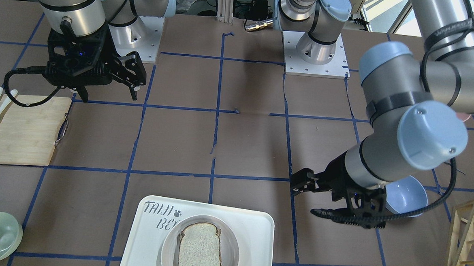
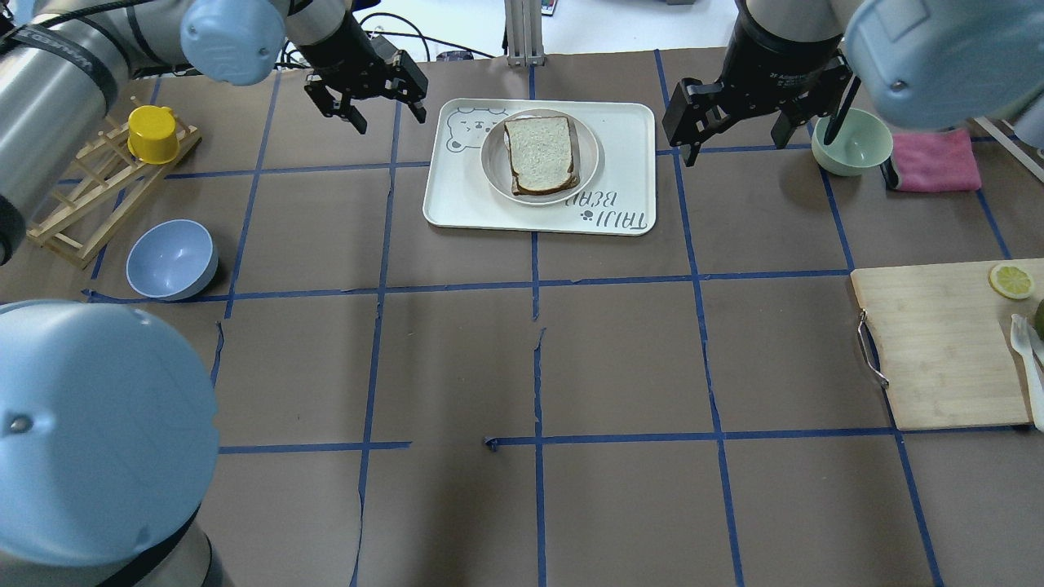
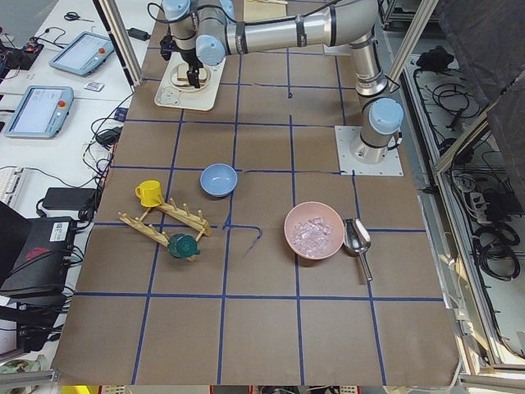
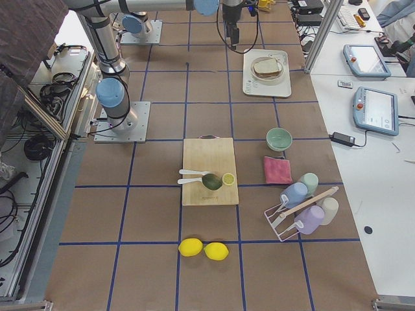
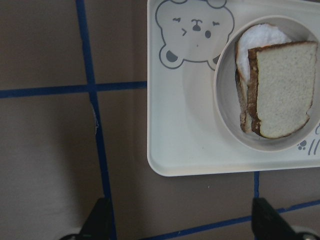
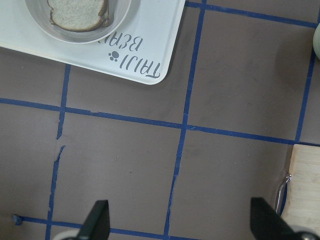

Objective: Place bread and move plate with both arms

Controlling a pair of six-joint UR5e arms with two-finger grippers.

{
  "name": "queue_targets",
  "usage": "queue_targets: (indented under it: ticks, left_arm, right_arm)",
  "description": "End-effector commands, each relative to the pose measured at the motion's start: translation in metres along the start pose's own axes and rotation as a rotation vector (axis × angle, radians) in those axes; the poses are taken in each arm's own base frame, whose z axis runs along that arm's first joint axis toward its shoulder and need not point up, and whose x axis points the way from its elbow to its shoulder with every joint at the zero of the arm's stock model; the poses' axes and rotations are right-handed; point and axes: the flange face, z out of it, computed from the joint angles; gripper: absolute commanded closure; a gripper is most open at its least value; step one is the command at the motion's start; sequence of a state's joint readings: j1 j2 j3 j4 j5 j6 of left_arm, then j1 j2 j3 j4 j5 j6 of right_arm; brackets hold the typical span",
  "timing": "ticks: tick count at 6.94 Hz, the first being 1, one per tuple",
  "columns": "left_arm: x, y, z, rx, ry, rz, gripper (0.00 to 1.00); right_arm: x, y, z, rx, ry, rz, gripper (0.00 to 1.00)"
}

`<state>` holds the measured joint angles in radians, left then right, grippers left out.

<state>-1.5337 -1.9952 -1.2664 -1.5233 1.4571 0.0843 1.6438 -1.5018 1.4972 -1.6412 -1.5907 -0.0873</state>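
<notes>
The bread (image 2: 540,153) lies on the round cream plate (image 2: 492,163), which sits on the white "TAIJI BEAR" tray (image 2: 628,130) at the table's far middle. In the left wrist view the bread (image 5: 282,95) lies on top of another slice in the plate (image 5: 225,107). My left gripper (image 2: 390,121) hangs open and empty just left of the tray. My right gripper (image 2: 734,147) hangs open and empty just right of the tray. In the front view the left gripper (image 1: 306,199) is right of the tray (image 1: 150,234) and the right gripper (image 1: 109,96) is at upper left.
A pale green bowl (image 2: 852,143) and a pink cloth (image 2: 934,159) lie right of my right gripper. A wooden cutting board (image 2: 938,350) with a lemon slice is at the right edge. A blue bowl (image 2: 171,259) and a yellow cup (image 2: 152,134) on a wooden rack are at left.
</notes>
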Motion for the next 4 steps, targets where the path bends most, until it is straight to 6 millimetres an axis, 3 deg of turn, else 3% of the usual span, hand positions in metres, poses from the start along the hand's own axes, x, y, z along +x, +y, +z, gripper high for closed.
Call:
queue_targets:
  ticks: [1,2,4]
  left_arm:
    - [-0.017,0.065,-0.03,-0.076,-0.109,-0.009,0.0]
    - [-0.016,0.088,-0.035,-0.071,-0.114,-0.009,0.0]
    - [-0.007,0.135,-0.065,-0.015,-0.109,-0.023,0.0]
  right_arm:
    - [0.001,0.0,-0.001,0.002,0.002,0.001,0.0]
    - [0.001,0.001,-0.002,0.004,0.004,0.001,0.0]
    - [0.001,0.001,-0.002,0.004,0.004,0.001,0.0]
